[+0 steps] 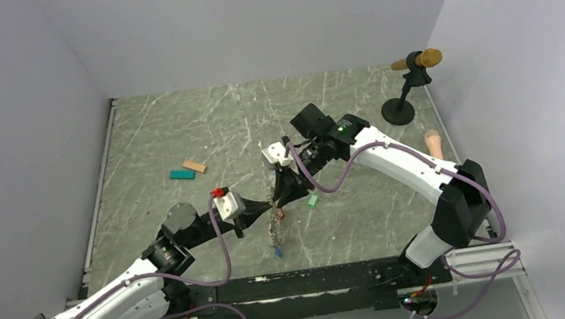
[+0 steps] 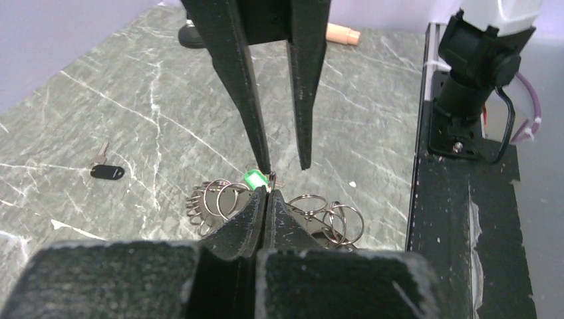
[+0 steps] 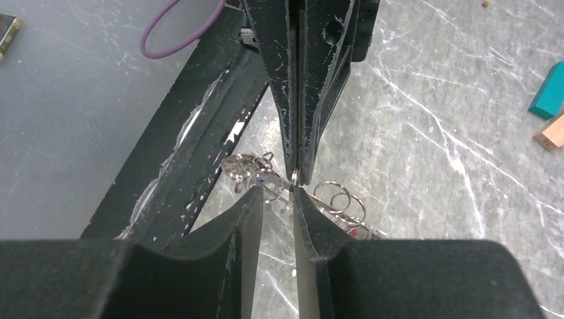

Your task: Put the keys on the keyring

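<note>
Steel keyring [image 2: 216, 199] sits pinched in my tight-pressed left claw [image 2: 266, 198]; my right claw [image 3: 276, 199], part spread, straddles it. Green key [image 2: 255, 178] lies just beyond; next, I reckon: close and steady it.

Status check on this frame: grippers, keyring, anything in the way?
Left gripper shut on the keyring. Right gripper open, tips right at it. Green key loose on the table beside them. Nothing blocking.

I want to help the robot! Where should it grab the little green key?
Grab the green key by its plastic head, coming straight down from above: it seems to lie flat on the table beside the keyring, and the head is its chunkiest part.
</note>
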Controlling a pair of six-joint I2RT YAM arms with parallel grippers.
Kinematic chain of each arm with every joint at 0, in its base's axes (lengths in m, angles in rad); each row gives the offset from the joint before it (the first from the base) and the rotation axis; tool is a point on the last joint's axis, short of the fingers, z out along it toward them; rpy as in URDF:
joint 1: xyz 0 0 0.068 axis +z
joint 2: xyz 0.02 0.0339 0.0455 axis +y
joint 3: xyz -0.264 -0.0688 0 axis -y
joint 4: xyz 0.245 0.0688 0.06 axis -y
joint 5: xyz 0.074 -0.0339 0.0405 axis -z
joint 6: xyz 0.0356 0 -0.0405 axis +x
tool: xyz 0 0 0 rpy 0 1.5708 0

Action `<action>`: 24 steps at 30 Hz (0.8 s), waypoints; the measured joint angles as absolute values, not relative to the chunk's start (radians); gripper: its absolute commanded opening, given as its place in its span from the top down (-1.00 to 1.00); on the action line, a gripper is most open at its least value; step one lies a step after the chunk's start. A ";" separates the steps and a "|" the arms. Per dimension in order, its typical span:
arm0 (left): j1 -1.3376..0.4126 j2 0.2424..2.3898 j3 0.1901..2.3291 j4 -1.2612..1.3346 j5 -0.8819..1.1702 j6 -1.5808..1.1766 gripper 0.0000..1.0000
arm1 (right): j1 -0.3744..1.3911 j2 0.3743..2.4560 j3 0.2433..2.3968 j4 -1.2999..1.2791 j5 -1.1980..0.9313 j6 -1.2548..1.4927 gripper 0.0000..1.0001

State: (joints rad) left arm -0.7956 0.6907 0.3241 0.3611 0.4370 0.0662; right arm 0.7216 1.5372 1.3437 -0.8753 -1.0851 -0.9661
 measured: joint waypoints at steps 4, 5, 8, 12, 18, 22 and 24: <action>-0.796 0.690 0.280 0.468 0.392 -0.024 1.00 | 0.722 1.537 1.340 -0.855 -1.086 -0.951 0.45; -0.796 0.689 0.274 0.484 0.385 -0.041 1.00 | 0.722 1.537 1.338 -0.851 -1.085 -0.948 0.45; -0.796 0.688 0.250 0.551 0.368 -0.090 1.00 | 0.722 1.537 1.332 -0.836 -1.085 -0.937 0.49; -0.796 0.689 0.212 0.646 0.354 -0.153 1.00 | 0.722 1.537 1.330 -0.825 -1.085 -0.924 0.76; -0.796 0.715 0.162 0.778 0.337 -0.227 1.00 | 0.721 1.537 1.330 -0.807 -1.088 -0.904 1.00; -0.796 0.735 0.146 0.836 0.324 -0.255 1.00 | 0.718 1.537 1.330 -0.802 -1.095 -0.886 1.00; -0.796 0.741 0.143 0.852 0.323 -0.262 1.00 | 0.717 1.537 1.330 -0.801 -1.098 -0.880 1.00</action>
State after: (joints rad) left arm -0.7956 0.7414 0.1429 0.8524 0.3225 -0.2615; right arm 0.7170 1.5372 1.3296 -0.8013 -1.0981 -0.8803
